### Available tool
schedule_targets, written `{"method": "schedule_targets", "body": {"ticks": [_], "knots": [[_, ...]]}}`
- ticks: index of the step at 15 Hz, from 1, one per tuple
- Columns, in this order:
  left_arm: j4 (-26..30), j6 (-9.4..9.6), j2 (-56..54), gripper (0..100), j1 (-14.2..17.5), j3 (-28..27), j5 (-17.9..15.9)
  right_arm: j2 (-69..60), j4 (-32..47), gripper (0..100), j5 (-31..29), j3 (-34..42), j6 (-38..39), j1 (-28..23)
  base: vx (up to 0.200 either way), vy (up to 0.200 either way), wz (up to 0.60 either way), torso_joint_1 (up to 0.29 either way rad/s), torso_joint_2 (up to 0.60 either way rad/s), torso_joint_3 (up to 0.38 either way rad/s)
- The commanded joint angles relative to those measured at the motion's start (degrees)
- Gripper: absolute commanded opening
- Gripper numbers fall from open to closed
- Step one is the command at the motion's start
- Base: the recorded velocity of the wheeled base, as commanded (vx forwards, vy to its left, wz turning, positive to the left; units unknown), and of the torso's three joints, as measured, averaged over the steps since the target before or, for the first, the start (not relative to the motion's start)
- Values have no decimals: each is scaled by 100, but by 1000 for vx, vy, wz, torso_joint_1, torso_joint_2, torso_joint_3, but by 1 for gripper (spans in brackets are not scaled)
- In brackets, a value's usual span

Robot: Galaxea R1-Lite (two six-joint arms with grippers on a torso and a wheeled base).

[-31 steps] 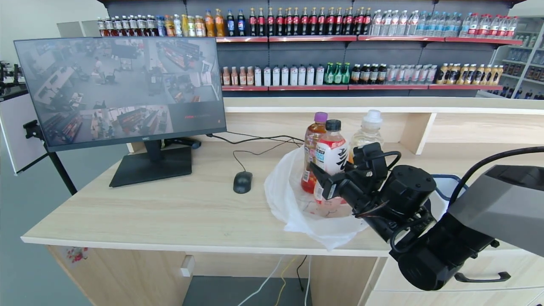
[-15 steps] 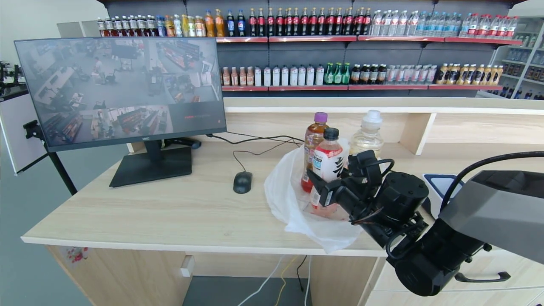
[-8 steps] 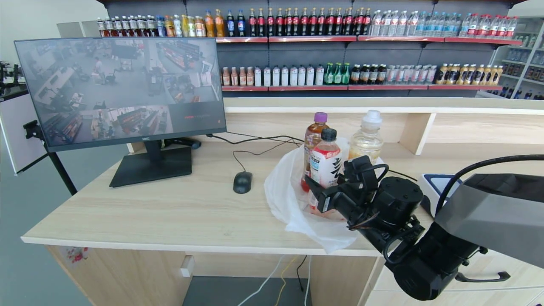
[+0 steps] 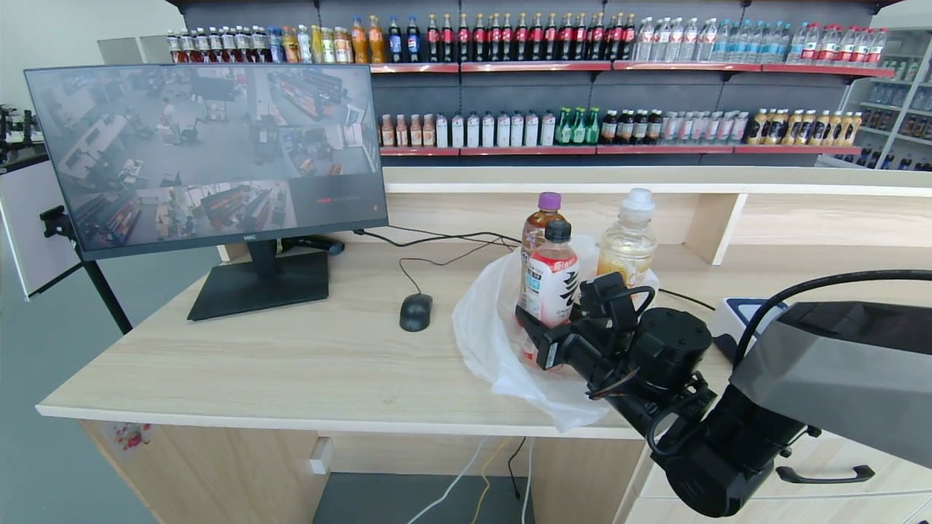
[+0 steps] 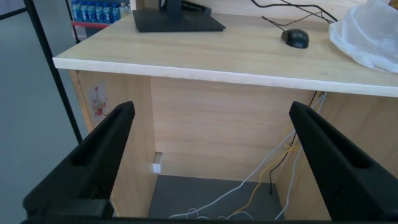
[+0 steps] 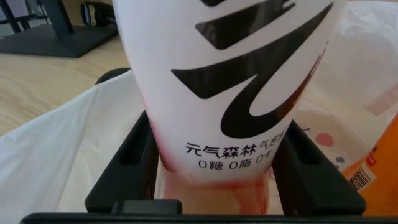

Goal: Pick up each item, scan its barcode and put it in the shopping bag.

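the right gripper is clamped on the lower part of the pink drink bottle, a black finger on each side, holding it upright in the open mouth of the white shopping bag on the wooden counter. whether its base touches the bag's floor i cannot tell. its white label carries bold black brush strokes with a row of small dark characters beneath, and pink liquid shows under the label's edge. an orange label with a barcode shows just beside it inside the bag. just behind stands an amber bottle with a purple cap, and to the right a pale bottle with a white cap. the left gripper hangs low before the counter's near edge, its fingers spread wide with nothing between them. a monitor and a mouse sit to the left.
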Motion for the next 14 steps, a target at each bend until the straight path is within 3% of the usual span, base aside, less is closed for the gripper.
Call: {"method": "schedule_targets", "body": {"ticks": [1, 8, 14], "knots": [[-2, 0, -2, 100, 0, -1, 1, 7, -12, 100, 1, 25, -6, 11, 0, 0, 0, 0, 0, 0], [-2, 0, -2, 100, 0, -1, 1, -354, -12, 100, 1, 298, 109, -24, 0, 0, 0, 0, 0, 0], [-2, 0, -2, 100, 0, 7, 1, -1329, -12, 100, 1, 1036, 74, -15, 0, 0, 0, 0, 0, 0]]}}
